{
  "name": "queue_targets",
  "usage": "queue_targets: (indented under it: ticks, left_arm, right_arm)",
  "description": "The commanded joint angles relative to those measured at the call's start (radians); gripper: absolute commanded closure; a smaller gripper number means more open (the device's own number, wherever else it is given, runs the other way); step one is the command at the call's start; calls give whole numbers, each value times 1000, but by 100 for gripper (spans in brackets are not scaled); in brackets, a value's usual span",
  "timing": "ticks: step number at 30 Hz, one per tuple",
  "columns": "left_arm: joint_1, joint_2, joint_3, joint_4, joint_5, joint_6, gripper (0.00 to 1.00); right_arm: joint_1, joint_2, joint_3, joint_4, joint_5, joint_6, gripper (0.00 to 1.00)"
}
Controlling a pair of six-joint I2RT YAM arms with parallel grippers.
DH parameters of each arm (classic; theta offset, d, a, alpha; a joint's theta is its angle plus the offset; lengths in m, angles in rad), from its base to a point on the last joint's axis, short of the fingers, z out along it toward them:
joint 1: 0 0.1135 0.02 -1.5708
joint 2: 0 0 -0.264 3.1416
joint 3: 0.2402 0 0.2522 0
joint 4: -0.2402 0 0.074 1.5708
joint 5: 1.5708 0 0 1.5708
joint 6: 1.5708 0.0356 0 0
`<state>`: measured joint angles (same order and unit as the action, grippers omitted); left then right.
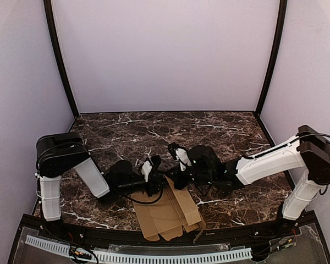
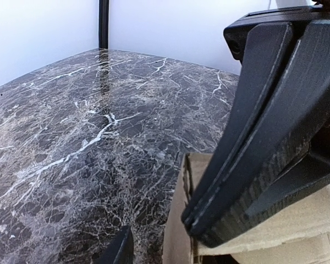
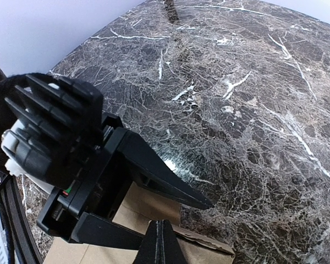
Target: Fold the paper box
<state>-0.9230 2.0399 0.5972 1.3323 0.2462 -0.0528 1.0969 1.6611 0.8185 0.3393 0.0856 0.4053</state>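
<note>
Arms (image 1: 93,177) low, left claw (image 1: 157,176) opposite right claw (image 1: 174,174) over paper box (image 1: 166,215)

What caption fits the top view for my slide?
Left gripper and right gripper meet at the far edge of the partly folded paper box on the marble table.

One paper box (image 1: 168,214), one left gripper (image 1: 159,175), one right gripper (image 1: 174,177), one table (image 1: 220,129).
</note>
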Motion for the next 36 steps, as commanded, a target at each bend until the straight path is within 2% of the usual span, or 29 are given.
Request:
queue_targets:
  ticks: [1,15,25,33,36]
  left_arm:
    - [3,-65,-31,-58,3,19,61]
    - [1,-70,-7,-128,2,41,59]
    - [1,-65,30,-151,18,47,77]
    - [1,-61,42,-165,31,47,98]
    - [2,-61,43,-164,31,47,99]
  right_arm:
    - [5,2,-33,-100,26,3,100]
    - [6,-3,-39,-91,21,13,100]
    - [6,-8,-36,-96,19,15,100]
    - [4,-2,-37,-91,12,20,100]
    - [6,2,-34,-92,7,20,100]
